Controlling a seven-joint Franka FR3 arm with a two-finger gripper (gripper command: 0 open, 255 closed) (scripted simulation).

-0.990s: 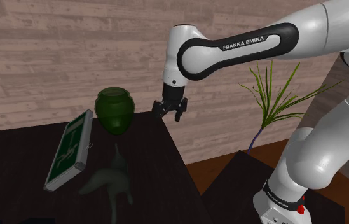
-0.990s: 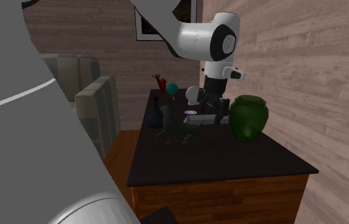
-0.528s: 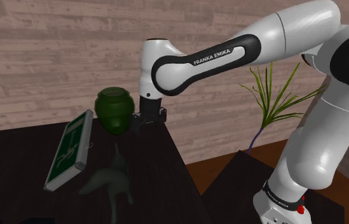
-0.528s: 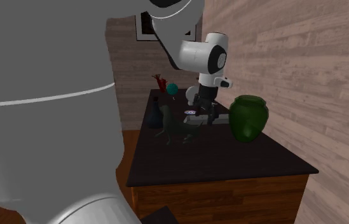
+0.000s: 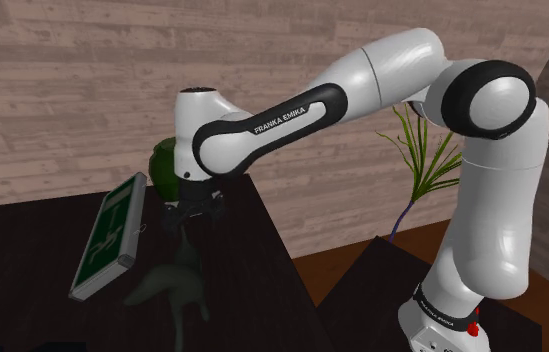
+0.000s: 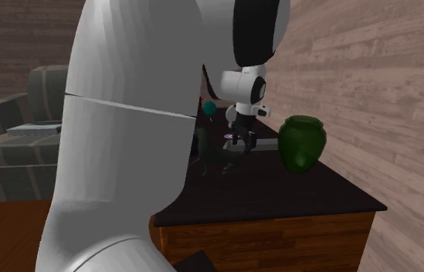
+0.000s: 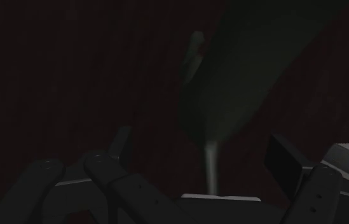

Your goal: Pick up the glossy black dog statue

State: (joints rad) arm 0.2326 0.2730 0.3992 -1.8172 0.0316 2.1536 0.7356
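Hovers right over the tail of the dog, gripper fingers spread apart, with a vase just behind the dog and a sign beside it.

In the shoulder view a plank wall is seen behind a dark table, brown floor at lower right.

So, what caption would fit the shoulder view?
Open hand above the dog, beside a green vase and a sign.
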